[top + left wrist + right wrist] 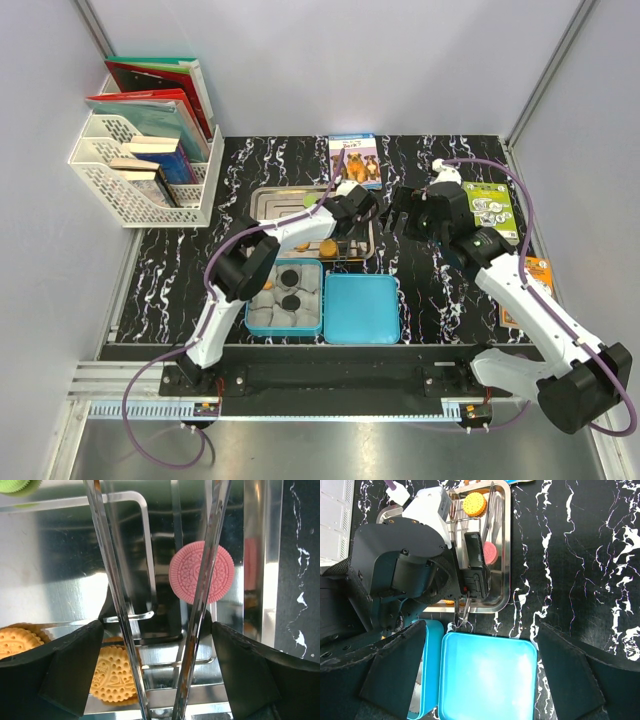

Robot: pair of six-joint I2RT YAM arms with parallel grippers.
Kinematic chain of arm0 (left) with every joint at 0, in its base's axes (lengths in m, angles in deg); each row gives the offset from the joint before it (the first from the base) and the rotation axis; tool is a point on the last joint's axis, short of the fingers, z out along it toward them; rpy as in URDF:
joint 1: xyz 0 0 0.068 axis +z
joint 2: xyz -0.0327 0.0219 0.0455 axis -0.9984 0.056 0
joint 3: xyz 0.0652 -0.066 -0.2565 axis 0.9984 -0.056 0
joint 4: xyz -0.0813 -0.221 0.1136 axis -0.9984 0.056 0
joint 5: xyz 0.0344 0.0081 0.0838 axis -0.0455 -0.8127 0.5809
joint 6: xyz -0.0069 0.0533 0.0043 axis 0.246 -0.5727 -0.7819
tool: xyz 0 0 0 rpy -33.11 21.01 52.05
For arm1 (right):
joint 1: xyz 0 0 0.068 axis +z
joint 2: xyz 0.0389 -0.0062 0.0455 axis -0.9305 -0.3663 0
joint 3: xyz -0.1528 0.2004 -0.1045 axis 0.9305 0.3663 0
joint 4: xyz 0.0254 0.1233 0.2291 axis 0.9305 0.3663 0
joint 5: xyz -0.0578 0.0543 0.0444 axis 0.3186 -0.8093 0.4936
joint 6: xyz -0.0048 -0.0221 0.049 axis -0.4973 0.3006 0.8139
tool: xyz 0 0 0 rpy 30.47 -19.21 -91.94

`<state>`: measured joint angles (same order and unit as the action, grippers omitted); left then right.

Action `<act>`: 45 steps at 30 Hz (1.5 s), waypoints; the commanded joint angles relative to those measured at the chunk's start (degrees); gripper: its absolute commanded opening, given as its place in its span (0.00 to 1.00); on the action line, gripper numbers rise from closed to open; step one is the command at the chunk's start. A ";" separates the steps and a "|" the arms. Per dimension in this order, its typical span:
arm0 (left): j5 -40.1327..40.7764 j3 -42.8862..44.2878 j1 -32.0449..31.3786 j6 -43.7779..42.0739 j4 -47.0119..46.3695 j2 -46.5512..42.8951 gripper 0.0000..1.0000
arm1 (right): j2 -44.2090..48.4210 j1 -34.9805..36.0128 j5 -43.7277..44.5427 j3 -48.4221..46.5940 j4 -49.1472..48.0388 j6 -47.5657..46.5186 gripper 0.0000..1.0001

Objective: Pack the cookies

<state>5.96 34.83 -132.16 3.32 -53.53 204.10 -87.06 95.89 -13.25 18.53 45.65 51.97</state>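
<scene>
1. The left claw hung wide open over the shiny metal tray. The two arms of some metal tongs ran right between its jaws. I couldn't see the pads actually pressing on them, so I wouldn't call that a grip.
2. The right claw was spread fully with nothing in it, parked above the bench. The blue lid sat off to one side of it.
3. Where the cookies were, going by the left claw:
   - the pink cookie lay flat just ahead of it, partly behind the right tong arm
   - one orange cookie was almost underneath, by the left finger, with another further out on that side
   - the green cookie was far ahead on the left
   - two black cookies already sat in the blue box back toward the arm's base
4. Handling guess: these looked light, thin, stiff and probably brittle, with an embossed face. Lying flat on slick steel, I'd expect them to skate if nudged.
5. I'd pinch across opposite points of the rim with the tong tips. Gentle squeeze, not on the faces.
6. Writing: the cookies showed only a stamped pattern, no words I could read. A book with dogs on its cover lay beyond both claws, title too small to make out.
</scene>
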 commanded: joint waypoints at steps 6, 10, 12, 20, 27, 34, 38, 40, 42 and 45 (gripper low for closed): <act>0.68 -1.54 0.45 -1.26 -2.90 -0.74 0.78 | 0.82 0.13 -0.72 1.01 -1.98 0.42 1.00; 0.24 -1.54 0.45 -2.23 -3.07 -0.57 0.57 | 1.43 0.13 -0.63 1.28 -1.89 0.42 1.00; -0.11 -1.71 0.45 -2.67 -3.16 -0.48 0.48 | 1.69 0.13 -0.54 1.37 -1.89 0.34 1.00; 1.11 -3.99 0.45 -3.28 -3.34 -3.37 0.20 | 3.01 0.13 -0.54 1.54 -1.80 0.51 1.00; 2.52 1.25 0.54 -7.41 2.19 -10.76 0.16 | 3.89 0.13 -0.37 0.84 -1.63 0.42 1.00; -2.04 14.26 2.21 -11.01 13.61 -13.05 0.15 | 4.15 0.13 -1.07 0.75 -1.63 0.78 1.00; -4.15 22.71 4.66 -13.30 22.23 -13.13 0.16 | 4.42 0.13 -1.25 1.10 -1.80 0.78 1.00; -8.26 22.29 8.16 -12.26 22.33 -14.79 0.16 | 4.24 0.13 -1.60 1.19 -1.80 0.86 1.00; -11.26 22.02 10.63 -11.55 23.29 -16.12 0.16 | 4.07 0.22 -1.95 1.28 -1.89 1.04 1.00; -13.64 21.76 13.98 -11.29 26.98 -16.73 0.16 | 3.89 0.13 -2.39 1.72 -2.15 1.13 1.00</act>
<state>-2.45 55.28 -122.50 -7.70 -32.35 189.98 -84.04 95.89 -14.36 20.12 45.45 52.54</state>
